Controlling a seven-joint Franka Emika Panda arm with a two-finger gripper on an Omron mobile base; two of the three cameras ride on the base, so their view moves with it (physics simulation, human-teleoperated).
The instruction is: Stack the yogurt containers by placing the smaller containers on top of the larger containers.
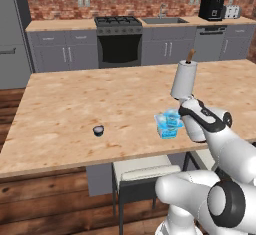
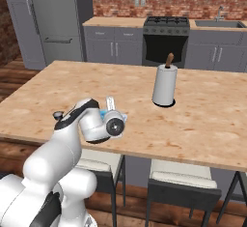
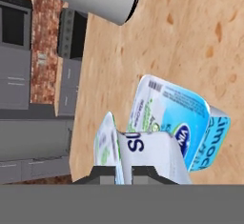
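Gripper [image 3: 124, 170]: clamped tight on the small cup [image 3: 143, 154]
Tub [image 1: 169, 124]: near the island's front edge, cup right over it
Tiny cup [image 1: 98, 130]: sitting alone, further left

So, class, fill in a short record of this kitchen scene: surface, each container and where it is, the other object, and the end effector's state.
surface: wooden island counter
large tub: light-blue tub, on the counter near its front edge
small cup: small blue cup, at the end effector's fingertips, over the tub
tiny cup: tiny dark cup, alone on the counter, apart to the left
other object: paper roll, upright behind the tub
end effector: end effector, shut on the small blue cup
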